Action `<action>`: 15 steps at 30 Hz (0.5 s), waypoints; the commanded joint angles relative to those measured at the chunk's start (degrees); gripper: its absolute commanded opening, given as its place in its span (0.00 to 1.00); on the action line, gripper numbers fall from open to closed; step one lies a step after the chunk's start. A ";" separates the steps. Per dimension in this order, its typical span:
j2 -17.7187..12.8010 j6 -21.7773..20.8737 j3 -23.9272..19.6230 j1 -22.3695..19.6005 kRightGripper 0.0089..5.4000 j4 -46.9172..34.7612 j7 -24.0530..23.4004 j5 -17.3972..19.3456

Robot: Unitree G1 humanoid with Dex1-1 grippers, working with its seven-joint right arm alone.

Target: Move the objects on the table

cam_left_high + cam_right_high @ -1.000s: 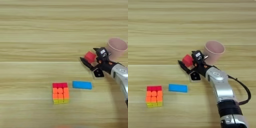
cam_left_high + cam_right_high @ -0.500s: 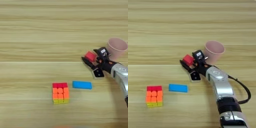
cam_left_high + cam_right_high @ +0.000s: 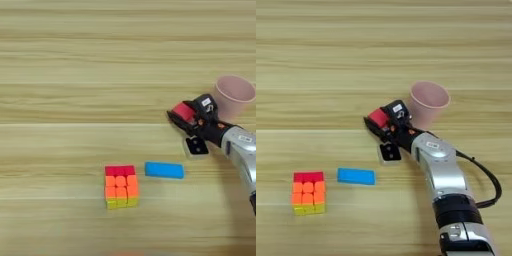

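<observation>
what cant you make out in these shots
- Red cube: only its top and one side show; the gripper fingers cover the rest, so whether it rests on the table or is lifted is unclear.
- White block: too small to read its black face.
- Pink cup: inside hidden by its wall in the right eye view; cut by the right edge in the left eye view.
- Arm: mostly cut off in the left eye view.

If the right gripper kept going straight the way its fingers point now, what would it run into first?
The right gripper points up-left and is shut on the red cube. Beyond it lies only bare table as far as the view shows, so the way looks free. The puzzle cube and blue bar sit well off that line.
</observation>
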 commanded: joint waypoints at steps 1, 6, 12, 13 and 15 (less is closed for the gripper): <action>-1.19 -1.74 -1.14 -3.69 0.46 -2.71 -1.27 0.05; -1.12 -1.68 -1.12 -3.67 0.42 -2.93 -1.27 0.08; -0.94 -1.56 -1.16 -3.55 0.42 -3.77 -1.09 0.39; -0.90 -1.51 -1.17 -3.49 0.42 -4.06 -1.04 0.47; -0.81 -1.44 -1.24 -3.32 0.42 -4.89 -0.90 0.73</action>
